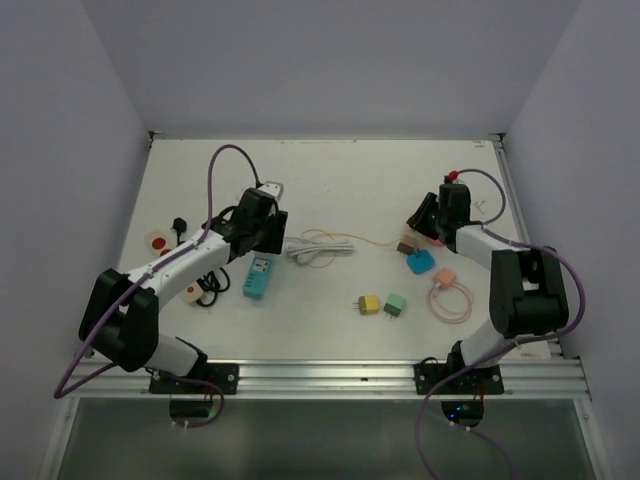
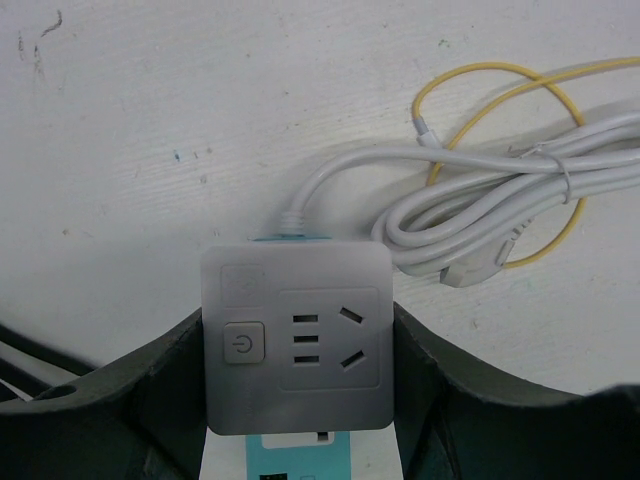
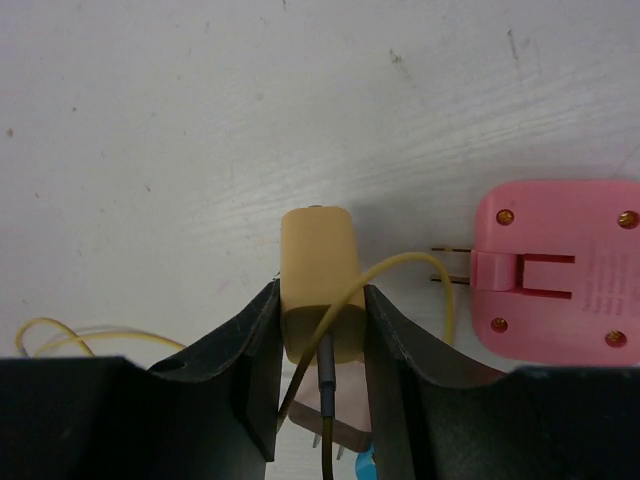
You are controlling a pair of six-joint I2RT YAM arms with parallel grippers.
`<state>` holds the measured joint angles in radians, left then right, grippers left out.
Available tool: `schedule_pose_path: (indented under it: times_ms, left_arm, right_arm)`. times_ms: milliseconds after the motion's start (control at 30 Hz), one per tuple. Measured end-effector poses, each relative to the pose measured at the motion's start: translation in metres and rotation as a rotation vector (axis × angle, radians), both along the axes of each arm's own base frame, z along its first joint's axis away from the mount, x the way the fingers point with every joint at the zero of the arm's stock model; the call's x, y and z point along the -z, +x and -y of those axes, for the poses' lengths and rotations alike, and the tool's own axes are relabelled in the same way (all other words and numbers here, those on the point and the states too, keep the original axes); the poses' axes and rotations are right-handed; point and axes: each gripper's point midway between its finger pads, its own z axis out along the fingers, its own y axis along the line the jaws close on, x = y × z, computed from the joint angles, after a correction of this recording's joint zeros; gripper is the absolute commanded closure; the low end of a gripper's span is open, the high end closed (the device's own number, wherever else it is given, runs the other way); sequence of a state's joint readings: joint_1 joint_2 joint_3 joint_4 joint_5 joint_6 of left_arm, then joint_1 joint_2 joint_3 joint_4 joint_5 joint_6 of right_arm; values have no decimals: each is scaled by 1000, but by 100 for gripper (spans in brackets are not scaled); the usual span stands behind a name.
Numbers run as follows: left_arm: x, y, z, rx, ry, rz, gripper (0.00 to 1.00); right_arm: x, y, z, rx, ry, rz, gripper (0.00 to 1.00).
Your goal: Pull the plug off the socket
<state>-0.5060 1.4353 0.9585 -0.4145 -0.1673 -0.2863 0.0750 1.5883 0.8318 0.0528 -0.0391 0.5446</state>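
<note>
left gripper (image 2: 297, 350) clamps the white socket (image 2: 300, 300) to brace it (its holes sit empty); right gripper (image 3: 320, 310) pinches the tan plug (image 3: 316, 260), apparently already pulled free.

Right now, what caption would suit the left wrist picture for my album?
Left pincer clamps a white power socket, its coiled white cord overlapping a yellow cable.

The socket (image 2: 295, 345) is matt plastic, the plug (image 3: 318, 280) smooth plastic.
</note>
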Motion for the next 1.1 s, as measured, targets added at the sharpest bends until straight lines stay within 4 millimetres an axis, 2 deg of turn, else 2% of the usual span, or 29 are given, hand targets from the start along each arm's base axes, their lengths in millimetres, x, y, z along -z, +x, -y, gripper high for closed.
schedule_pose_path:
  times_ms: [33, 67, 133, 200, 300, 367, 433, 467, 500, 567, 600, 700, 767, 833, 933, 1100]
  left_arm:
    - [2, 2, 2, -3, -9, -1, 100]
    - [3, 4, 4, -5, -14, 1, 99]
    - [5, 8, 6, -16, -22, 8, 97]
    - [9, 12, 7, -28, -24, 11, 94]
    - [20, 17, 10, -37, -19, -4, 88]
    - [23, 24, 14, -43, -25, -2, 79]
    - [23, 30, 18, -50, -38, 8, 65]
    - [23, 33, 19, -55, -45, 12, 57]
    - [23, 34, 20, -59, -51, 14, 41]
    - [23, 34, 20, -68, -56, 14, 26]
    - [23, 34, 20, -76, -61, 12, 13]
    - [19, 34, 20, -102, -75, 17, 0]
    - [12, 32, 18, -114, -80, 26, 0]
    - [-3, 29, 14, -126, -88, 48, 1]
    - [-38, 26, 8, -145, -115, 111, 0]
    - [-135, 18, -8, -181, -186, 300, 0]
  right_arm:
    - [6, 0, -2, -5, 11, -18, 69]
    - [13, -1, -6, -14, 26, -38, 58]
    - [23, -3, -12, -27, 55, -69, 50]
    - [24, -2, -15, -34, 73, -77, 38]
    - [19, 1, -18, -40, 85, -65, 18]
    - [10, 1, -17, -46, 77, -45, 8]
    - [-6, -1, -15, -56, 63, -16, 4]
    - [-16, -3, -14, -61, 53, 2, 2]
    - [-28, -5, -13, -65, 41, 23, 1]
    - [-61, -8, -8, -69, 10, 84, 1]
    - [-78, -10, -5, -68, -6, 119, 1]
    - [-134, -20, 4, -49, -50, 227, 1]
    - [-168, -33, 11, -33, -81, 285, 1]
    - [-197, -47, 19, -13, -113, 330, 1]
    - [-234, -71, 31, 21, -162, 384, 1]
    - [-291, -122, 54, 88, -247, 478, 1]
